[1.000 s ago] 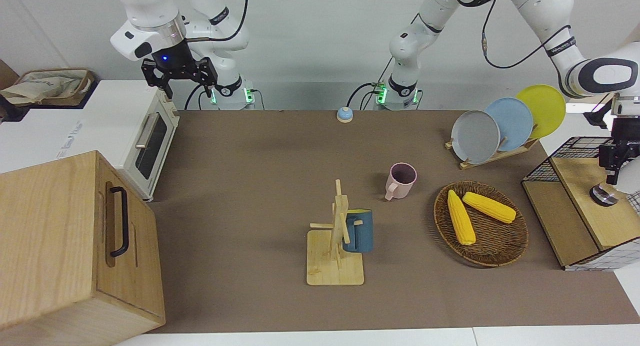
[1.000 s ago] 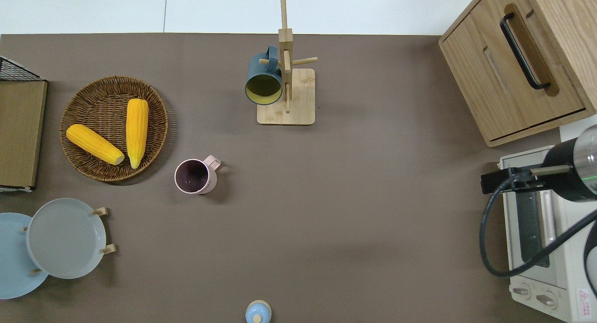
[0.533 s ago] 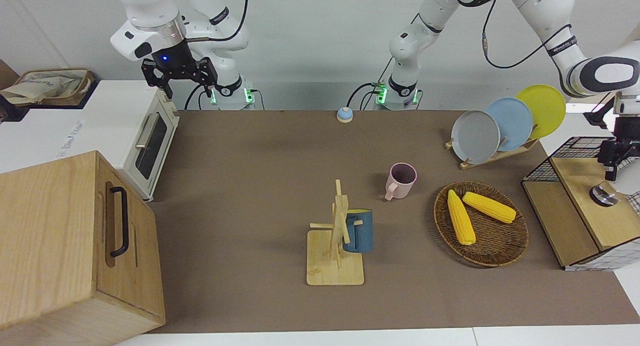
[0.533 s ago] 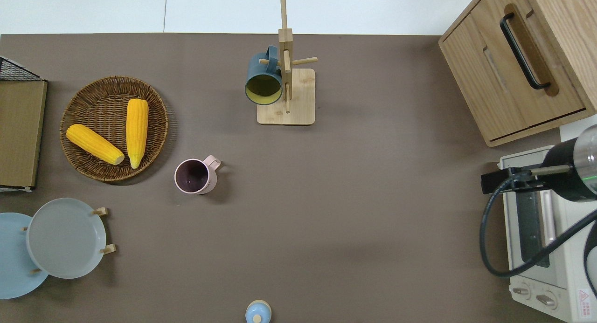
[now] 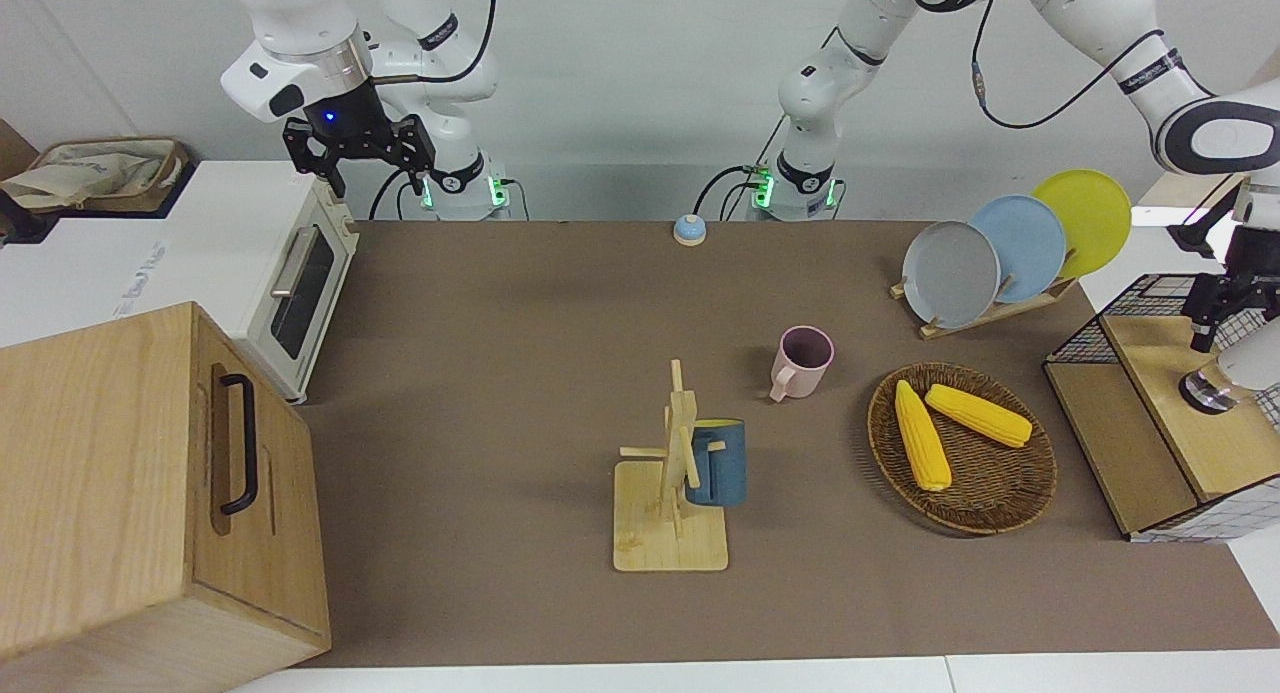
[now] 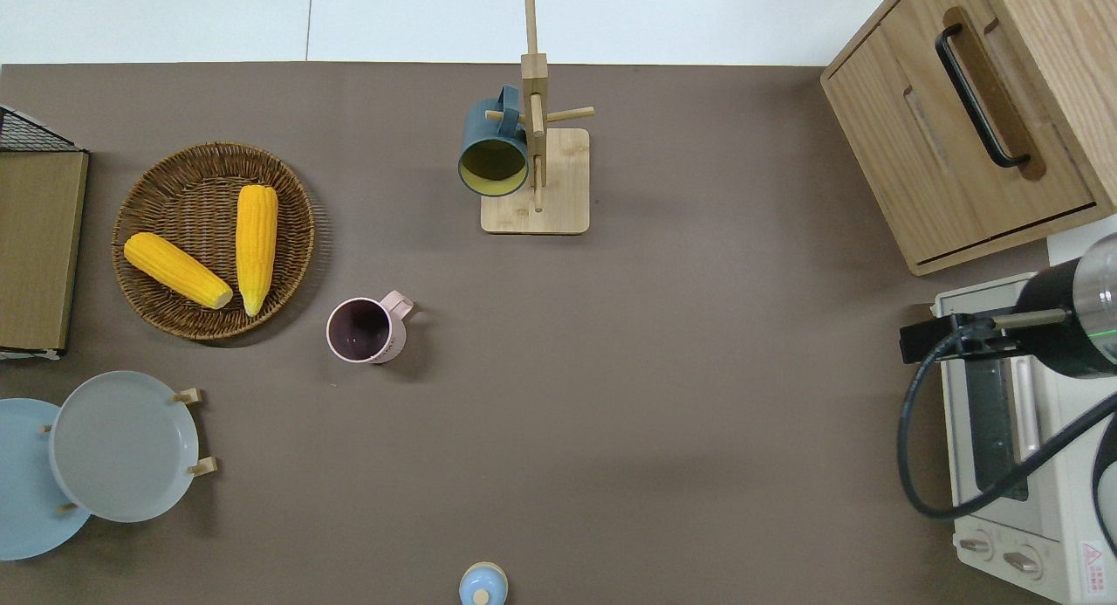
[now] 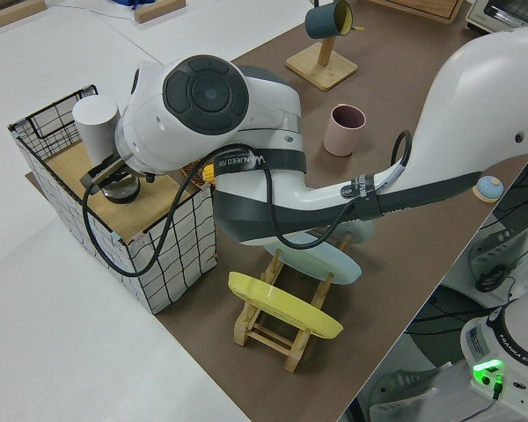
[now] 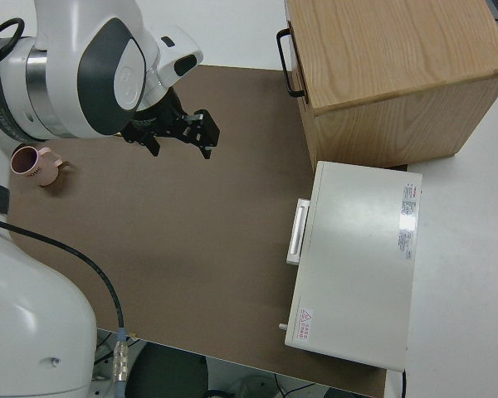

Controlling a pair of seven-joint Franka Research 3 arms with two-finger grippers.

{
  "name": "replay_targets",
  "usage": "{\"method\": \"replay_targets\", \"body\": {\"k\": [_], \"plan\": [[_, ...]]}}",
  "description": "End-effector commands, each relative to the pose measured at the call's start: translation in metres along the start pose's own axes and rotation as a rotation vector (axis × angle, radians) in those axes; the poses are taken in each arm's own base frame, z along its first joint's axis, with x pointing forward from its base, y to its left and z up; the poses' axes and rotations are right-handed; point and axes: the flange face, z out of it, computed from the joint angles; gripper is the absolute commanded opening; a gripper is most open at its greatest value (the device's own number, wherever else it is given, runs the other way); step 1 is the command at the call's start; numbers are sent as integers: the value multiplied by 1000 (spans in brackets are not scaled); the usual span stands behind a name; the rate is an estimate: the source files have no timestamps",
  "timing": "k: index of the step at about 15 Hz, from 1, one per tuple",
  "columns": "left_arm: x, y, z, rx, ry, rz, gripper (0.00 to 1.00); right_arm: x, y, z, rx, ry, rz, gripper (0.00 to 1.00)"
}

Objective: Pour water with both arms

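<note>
Now at the left arm's end of the table (image 5: 500, 373): left gripper (image 5: 1222, 311) up over the wire crate (image 5: 1150, 291), close beside a white cylinder (image 7: 97, 119) standing inside at the crate's edge. It is open; cannot tell whether touching the cylinder. Parked at the opposite end: right gripper (image 5: 358, 155), jaws spread wide, holding nothing. Toward mid-table, beside the wicker basket (image 5: 880, 413): pink mug (image 5: 803, 361), upright.

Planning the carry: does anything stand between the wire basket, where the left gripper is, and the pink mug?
Yes: the wicker tray holding two corn cobs lies on the table between wire basket and pink mug.
</note>
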Motion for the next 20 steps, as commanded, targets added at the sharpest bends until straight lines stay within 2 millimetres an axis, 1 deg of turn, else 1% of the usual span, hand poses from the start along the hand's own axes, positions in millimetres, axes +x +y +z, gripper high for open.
{"method": "replay_targets", "body": {"k": [1, 4, 6, 7, 9, 10, 12, 13, 14, 18, 20], "plan": [[-1, -4, -34, 3, -136, 0, 998, 4, 0, -3, 11, 9, -19, 990], [3, -2, -62, -12, -225, 25, 998, 4, 0, -3, 11, 9, -19, 992], [2, 8, -87, 12, -329, 7, 1000, 4, 0, -3, 11, 9, -19, 992], [8, 24, -104, 42, -368, 12, 998, 4, 0, -3, 11, 9, -19, 992], [16, 47, -128, 54, -377, -20, 1000, 4, 0, -3, 11, 9, -19, 992], [21, 64, -132, 40, -393, -32, 1000, 4, 0, -3, 11, 9, -19, 992], [26, 89, -139, 29, -431, -65, 998, 4, 0, -3, 11, 9, -19, 992], [32, 108, -140, 27, -442, -57, 1000, 4, 0, -3, 11, 9, -19, 992], [36, 121, -141, 32, -451, -54, 1000, 4, 0, -3, 11, 9, -19, 992], [49, 184, -130, 49, -542, -29, 1000, 4, 0, -3, 11, 9, -19, 992], [57, 214, -129, 42, -545, -14, 1000, 4, 0, -3, 11, 9, -19, 992]]}}
